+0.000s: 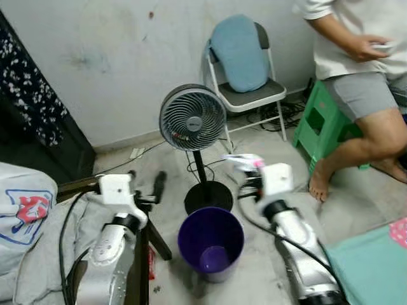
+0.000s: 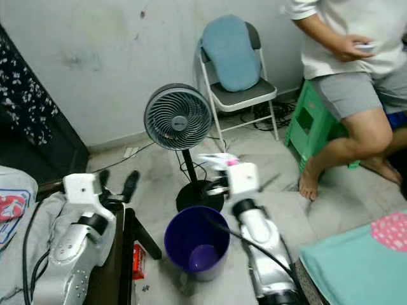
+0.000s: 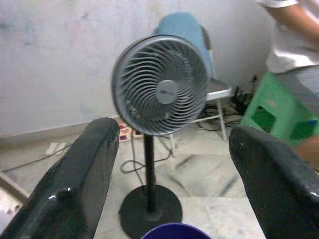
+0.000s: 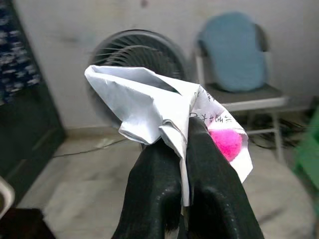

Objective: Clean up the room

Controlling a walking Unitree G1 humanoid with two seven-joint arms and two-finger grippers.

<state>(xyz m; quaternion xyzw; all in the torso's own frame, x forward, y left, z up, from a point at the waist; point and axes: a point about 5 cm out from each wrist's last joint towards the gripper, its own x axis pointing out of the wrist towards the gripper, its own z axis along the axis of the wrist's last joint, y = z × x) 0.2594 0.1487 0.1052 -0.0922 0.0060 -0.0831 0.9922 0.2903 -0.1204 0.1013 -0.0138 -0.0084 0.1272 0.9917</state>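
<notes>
One person sits on a green stool by the far wall, bare foot on the floor. A folding chair with a blue cushion stands against that wall; a grey pedestal fan stands in front of it. A purple bin sits on the floor in front of the fan's base. The right tool, above and just beside the bin's rim, is pressed together, pinching crumpled paper with a pink patch. The left tool is spread, holding nothing.
</notes>
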